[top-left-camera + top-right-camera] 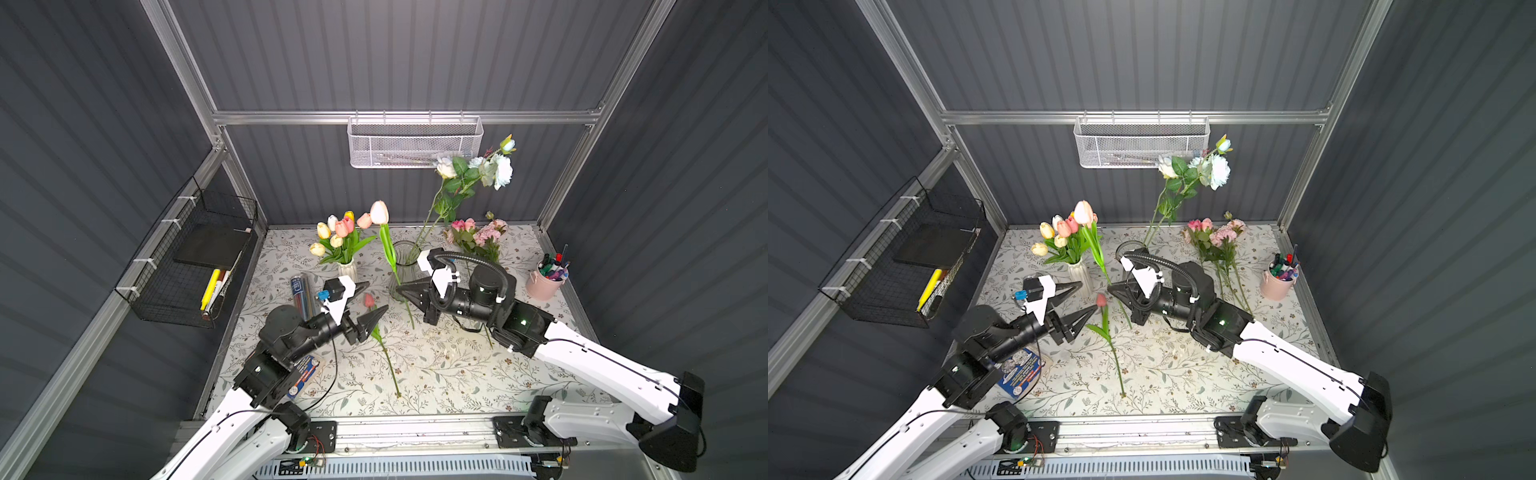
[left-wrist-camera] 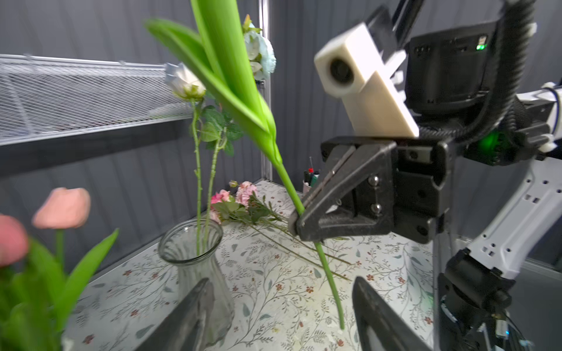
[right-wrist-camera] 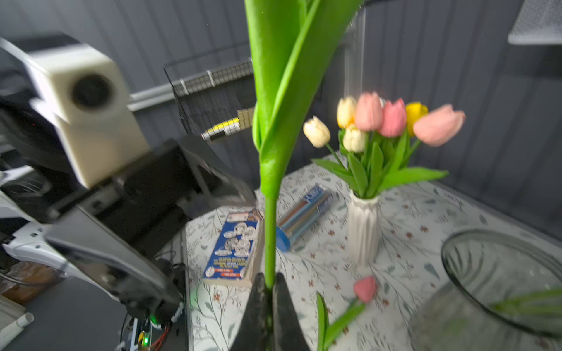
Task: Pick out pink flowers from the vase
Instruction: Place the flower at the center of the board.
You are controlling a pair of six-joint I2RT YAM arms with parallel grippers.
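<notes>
A robot test cell in a lab: grey ribbed panels (image 1: pixel 395 54) in an aluminium frame (image 1: pixel 399 117) box in a counter (image 1: pixel 457 374) with a floral cover, two arms (image 1: pixel 602 365) are mounted on a rail (image 1: pixel 415 432) at its front, and mesh baskets (image 1: pixel 415 143) hang on the walls.

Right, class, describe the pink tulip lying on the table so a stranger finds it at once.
On the floral-patterned table, look in front of the clear glass vase. A pink tulip lies flat, alone, its bloom towards the vase. Every other tulip stands up, in the white ribbed vase or the right hand.
</notes>
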